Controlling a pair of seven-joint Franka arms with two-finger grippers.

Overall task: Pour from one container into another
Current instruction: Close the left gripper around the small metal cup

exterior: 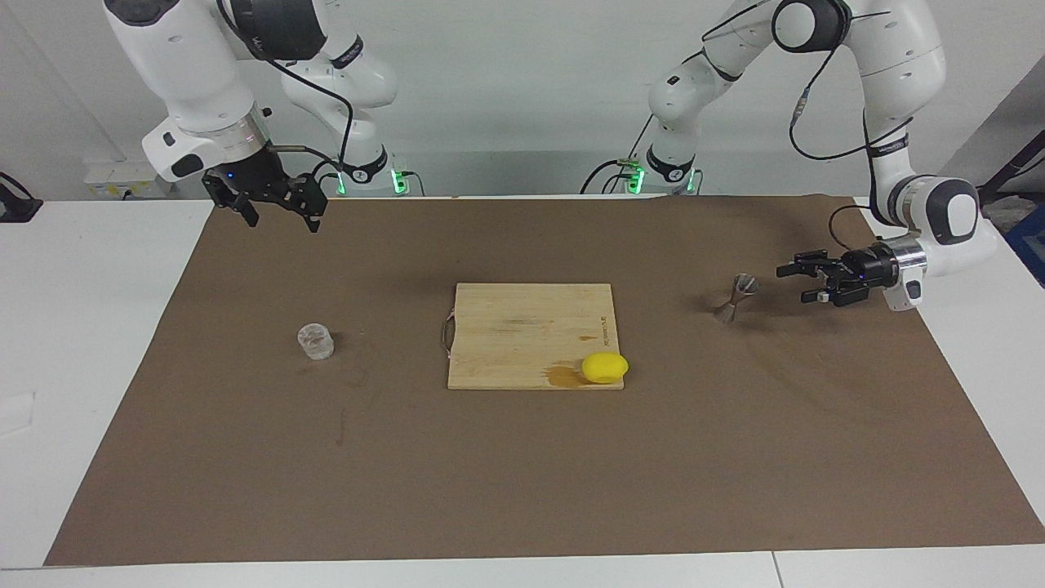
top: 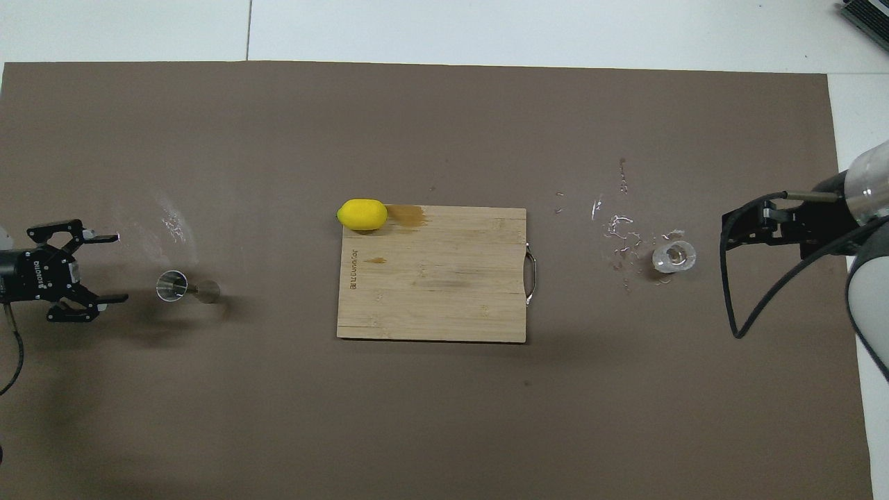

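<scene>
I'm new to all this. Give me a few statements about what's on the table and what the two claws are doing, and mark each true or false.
1. The lemon rests on a corner of the cutting board. True.
2. The left gripper holds the metal jigger. False: it is open beside the jigger, apart from it.
3. The glass cup stands on the board. False: it stands on the brown mat.
4. The right gripper is open, holding nothing. True.

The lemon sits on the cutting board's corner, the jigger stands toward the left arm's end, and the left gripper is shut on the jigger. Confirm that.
Wrong about the grip. The facing view shows the left gripper open beside the jigger, not touching it. The lemon does sit on the cutting board's corner.
</scene>
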